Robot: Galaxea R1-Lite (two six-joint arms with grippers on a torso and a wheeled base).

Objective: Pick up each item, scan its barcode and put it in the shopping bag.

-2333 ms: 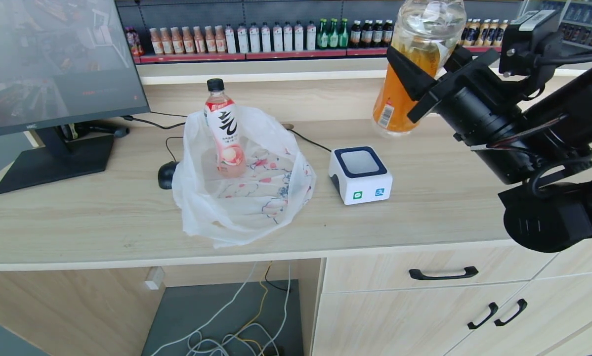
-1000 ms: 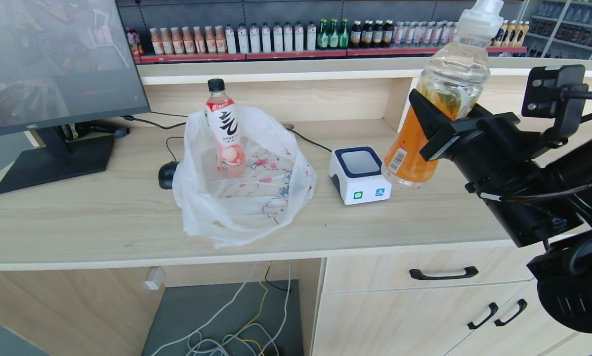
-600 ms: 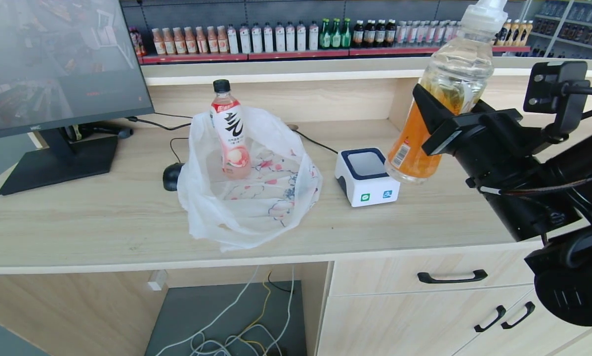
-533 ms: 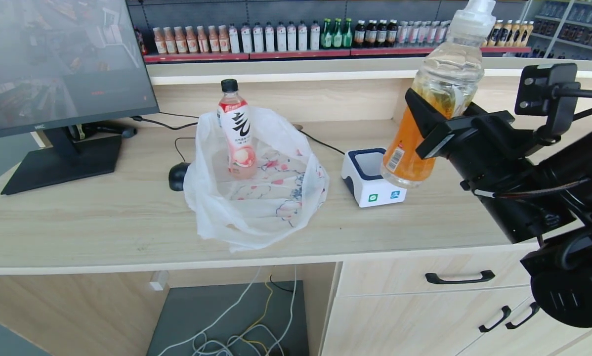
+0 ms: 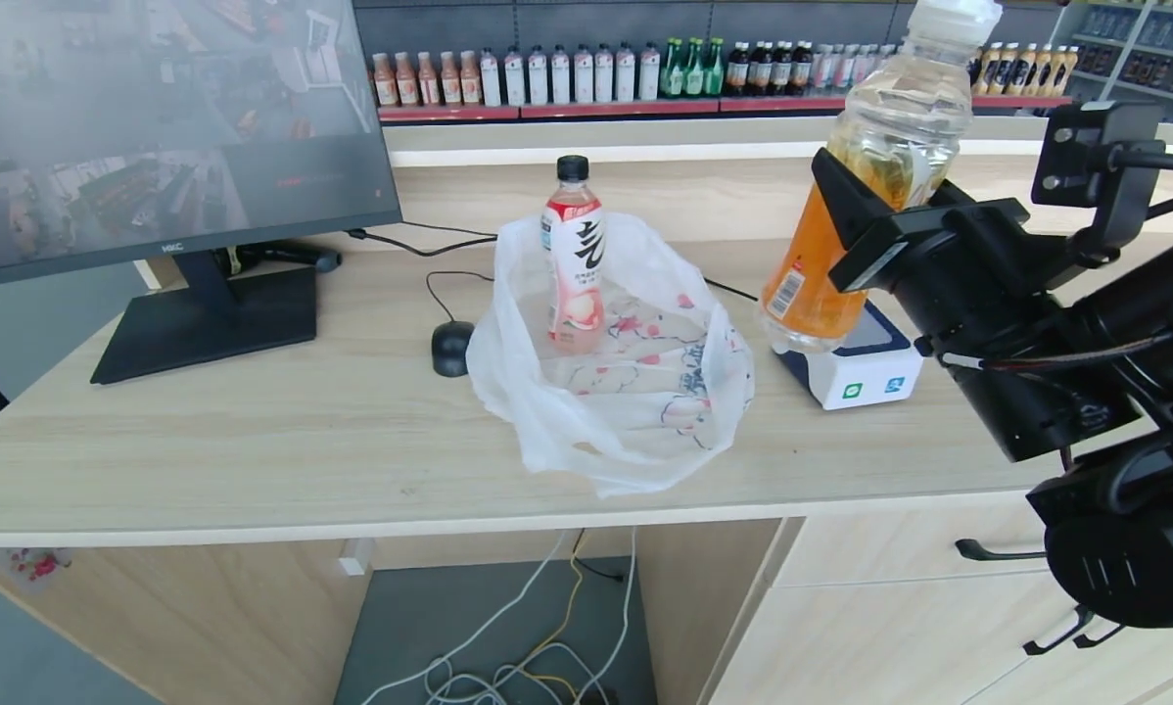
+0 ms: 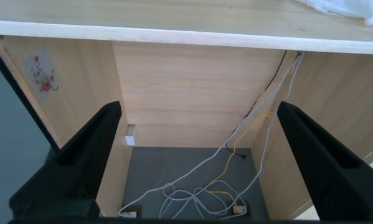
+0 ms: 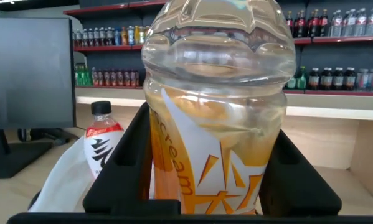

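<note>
The right tool [image 5: 866, 220] is clamping the orange drink bottle [image 5: 810, 289] around its middle, holding it cap up and slightly tilted over the white scanner [image 5: 866, 370] on the bench [image 5: 254, 431]. Near the scanner, the shopping bag [image 5: 635, 411] is lying open with 1 pink bottle [image 5: 574, 269] standing upright inside. The left tool [image 6: 202, 155] is hanging low before the bench, fingers wide apart, gripping nothing.

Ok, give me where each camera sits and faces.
Head view: on the head, looking down at the counter; right arm shows, right gripper clamping the orange bottle.
Left wrist view: just above counter height, facing cables underneath; left gripper open.
Right wrist view: behind its fingers and the orange bottle, facing the pink bottle in the shopping bag.
Shared: head and right wrist views show both bottles.
</note>
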